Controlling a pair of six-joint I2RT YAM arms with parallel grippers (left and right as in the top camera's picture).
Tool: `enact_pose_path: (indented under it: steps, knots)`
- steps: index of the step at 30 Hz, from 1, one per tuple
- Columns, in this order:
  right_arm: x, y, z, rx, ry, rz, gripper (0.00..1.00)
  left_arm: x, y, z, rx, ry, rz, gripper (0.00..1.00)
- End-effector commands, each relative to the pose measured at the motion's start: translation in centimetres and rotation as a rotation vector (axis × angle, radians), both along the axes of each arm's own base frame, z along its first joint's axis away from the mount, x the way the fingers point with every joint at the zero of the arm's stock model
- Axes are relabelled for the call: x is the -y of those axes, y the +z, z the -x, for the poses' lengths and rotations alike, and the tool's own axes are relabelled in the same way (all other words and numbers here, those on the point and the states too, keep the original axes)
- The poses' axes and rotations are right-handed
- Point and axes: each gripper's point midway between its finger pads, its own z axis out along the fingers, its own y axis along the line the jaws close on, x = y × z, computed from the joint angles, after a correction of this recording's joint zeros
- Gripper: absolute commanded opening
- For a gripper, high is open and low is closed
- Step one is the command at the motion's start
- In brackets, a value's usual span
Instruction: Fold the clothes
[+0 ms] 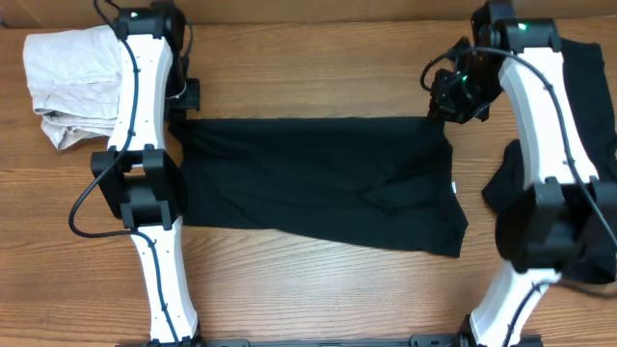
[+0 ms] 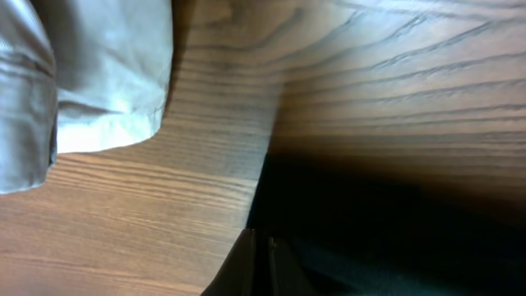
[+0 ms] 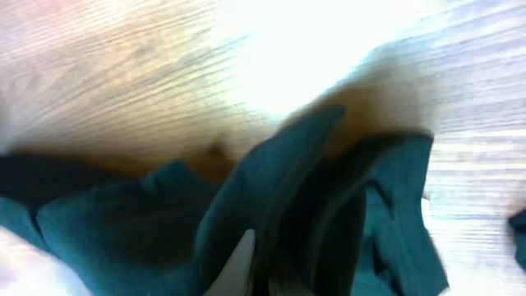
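A black T-shirt (image 1: 318,178) is held up by its far edge over the middle of the table as a long rectangle, with a small white tag at its right edge. My left gripper (image 1: 185,104) is at the shirt's far left corner. In the left wrist view, the fingers (image 2: 267,255) are pressed together at the edge of the shirt (image 2: 394,222). My right gripper (image 1: 449,104) is at the far right corner. In the right wrist view, its fingers (image 3: 267,263) are shut on a raised fold of the shirt (image 3: 123,230).
A pale beige folded garment (image 1: 67,82) lies at the far left, and also shows in the left wrist view (image 2: 82,74). Another black garment (image 1: 583,106) is heaped at the right under my right arm. Bare wood table (image 1: 318,58) shows beyond the shirt.
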Motion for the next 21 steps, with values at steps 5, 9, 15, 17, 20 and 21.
enact_pose_path:
  steps: [5, 9, 15, 17, 20, 21]
  knots:
    - [0.5, -3.0, 4.8, 0.052, -0.141, 0.134, 0.04, 0.6, -0.9, 0.5, -0.037, -0.035, 0.065, 0.04]
    - [0.9, -7.0, 7.3, 0.030, -0.171, 0.149, 0.04, 1.9, -0.9, 0.9, -0.058, -0.091, 0.101, 0.04]
    - [1.6, -11.1, 10.5, -0.065, -0.188, 0.181, 0.04, 3.7, -2.4, 2.2, -0.127, -0.124, 0.132, 0.04]
    - [1.8, -11.6, 10.9, -0.076, -0.193, 0.182, 0.04, 3.9, -3.4, 3.3, -0.182, -0.134, 0.133, 0.04]
    - [1.9, -11.7, 11.0, -0.081, -0.196, 0.183, 0.08, 3.9, -4.8, 5.0, -0.262, -0.137, 0.139, 0.04]
    - [1.9, -11.7, 11.0, -0.080, -0.196, 0.182, 0.09, 3.9, -5.2, 5.6, -0.285, -0.135, 0.140, 0.04]
